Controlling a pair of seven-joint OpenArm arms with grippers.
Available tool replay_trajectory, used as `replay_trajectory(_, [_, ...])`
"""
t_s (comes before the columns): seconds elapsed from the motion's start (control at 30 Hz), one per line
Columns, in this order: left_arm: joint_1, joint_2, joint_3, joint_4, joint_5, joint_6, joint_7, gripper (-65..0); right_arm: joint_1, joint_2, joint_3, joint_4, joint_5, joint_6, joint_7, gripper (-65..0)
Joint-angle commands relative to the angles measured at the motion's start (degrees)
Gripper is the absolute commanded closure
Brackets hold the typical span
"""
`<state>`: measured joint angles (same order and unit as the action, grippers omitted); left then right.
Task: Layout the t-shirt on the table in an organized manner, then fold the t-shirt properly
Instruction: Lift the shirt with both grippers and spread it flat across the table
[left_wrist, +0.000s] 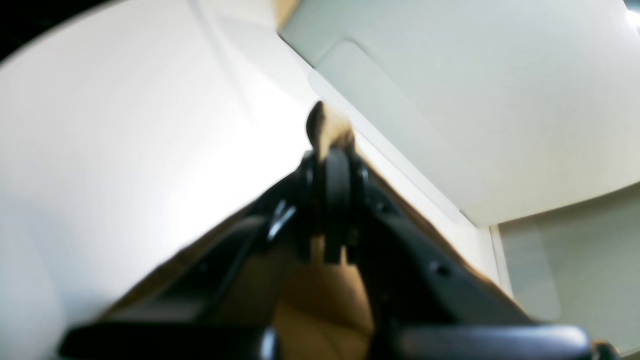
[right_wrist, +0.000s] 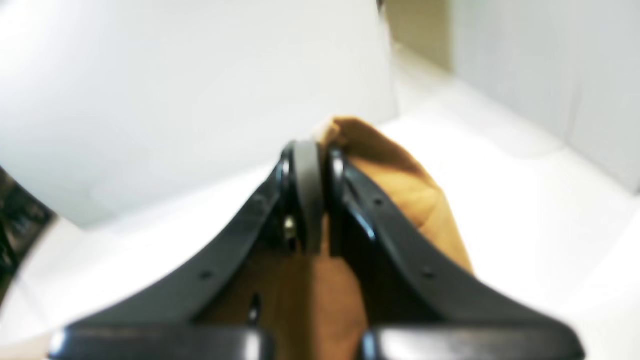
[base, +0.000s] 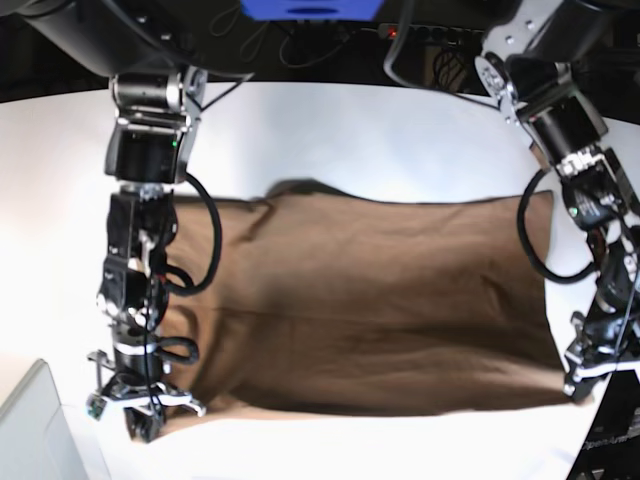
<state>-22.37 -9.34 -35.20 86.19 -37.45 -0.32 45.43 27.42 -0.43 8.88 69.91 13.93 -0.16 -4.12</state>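
White, wide and matte: the table (base: 330, 130), curved along its far edge and filling nearly the whole base view. Spread across its middle, the t-shirt (base: 370, 310), tan-brown and plain, stretched side to side between the two arms, its upper edge lying on the tabletop and its near edge hanging in a slightly sagging line with bright white tabletop beneath. Soft horizontal creases across the cloth; a small dark fold at the upper edge near the left of centre. On the base view's left, the right arm reaching down along the shirt's side, ending in the right gripper (base: 143, 415) at the near corner of the fabric. Seen from the right wrist, black fingers (right_wrist: 307, 190) pressed together on a bunch of tan cloth, a rounded fold bulging out just past the tips. On the base view's right, the left arm bending down beside the opposite side of the shirt, with the left gripper (base: 588, 375) at that near corner. Seen from the left wrist, pads (left_wrist: 336, 185) likewise pinching the fabric, a small tuft poking above them, blurred. Smallest, at the lower left corner of the base view, a grey translucent bin corner (base: 30, 430).
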Motion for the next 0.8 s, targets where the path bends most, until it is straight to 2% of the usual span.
replay_trajectory(0.0, [-2.82,-0.90,-0.18,-1.40,-0.04,0.10,-1.34,-0.4,3.75,1.35,0.04,-1.91,-0.09,0.30,2.32,0.0])
replay_trajectory(0.2, [-9.67,-1.86,-0.10,-15.64,0.22,0.10,-1.34,-0.6,14.47,3.99,-0.14,-23.27,-0.09,0.47,2.23,-1.3])
replay_trajectory(0.27, [-10.82,-2.83,-0.01,-17.75,0.22,0.10,-1.34,-2.4,16.84,4.87,-1.63,-28.02,-0.09,0.47,2.32,-6.8])
replay_trajectory(0.33, [-11.43,-3.27,1.05,-20.04,0.22,0.19,-1.34,-10.5,17.81,5.39,-3.21,-30.04,-0.09,0.47,2.32,-14.4])
replay_trajectory(0.47, [-11.43,-5.29,5.97,-20.83,0.13,0.19,-1.43,-30.5,17.37,5.74,-5.59,-27.40,0.00,0.47,2.14,-28.9])
replay_trajectory(0.53, [-11.17,-5.38,7.20,-20.83,0.13,0.10,-3.28,-36.8,15.44,5.83,-5.68,-25.38,0.09,0.47,2.05,-34.7])
replay_trajectory(0.63, [-10.55,-5.38,8.70,-20.74,0.13,0.45,-8.02,-42.8,11.39,6.62,-5.59,-18.61,0.09,0.47,2.05,-40.7])
replay_trajectory(0.77, [-5.54,-6.44,8.87,-16.61,-0.31,0.54,-10.05,-44.1,1.55,6.89,-5.50,-5.87,0.00,0.47,2.05,-42.3])
